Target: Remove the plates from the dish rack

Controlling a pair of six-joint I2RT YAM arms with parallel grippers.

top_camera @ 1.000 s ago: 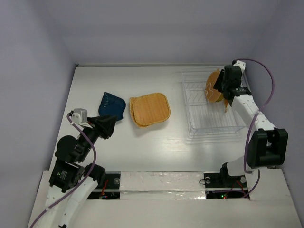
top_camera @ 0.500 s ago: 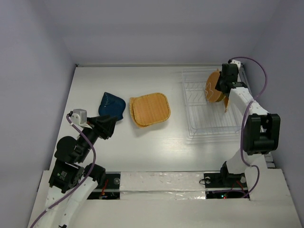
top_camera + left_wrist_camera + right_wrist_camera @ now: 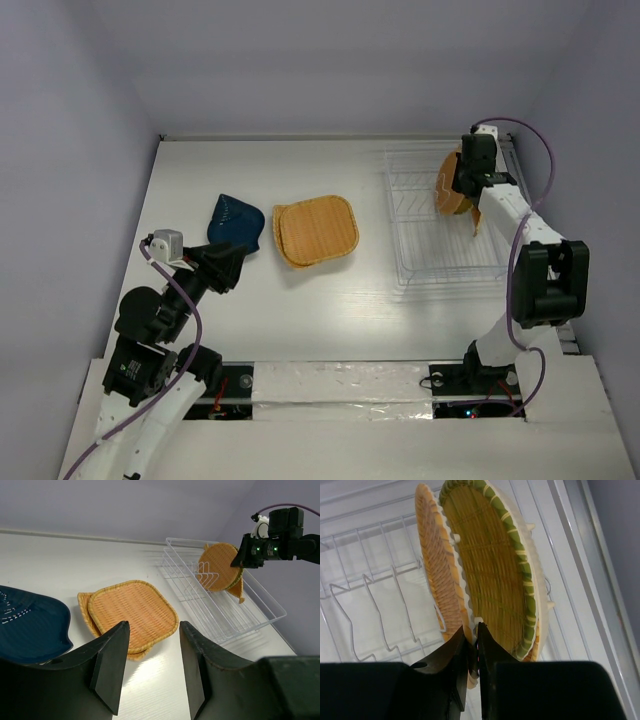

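White tabletop [image 3: 300,310], far right: in the dish rack [image 3: 420,255] the right gripper [image 3: 472,628] clenched the rim of the upright orange plate [image 3: 437,565], likely its only reachable part; the left gripper [image 3: 152,627] gaped, empty

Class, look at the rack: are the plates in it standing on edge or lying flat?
On edge. The orange plate and green-rimmed plate stand upright side by side in the rack, faces turned sideways.

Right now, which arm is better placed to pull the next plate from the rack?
Right. The right end effector grips the upright orange plate in the dish rack; the left end effector hangs open across the table.
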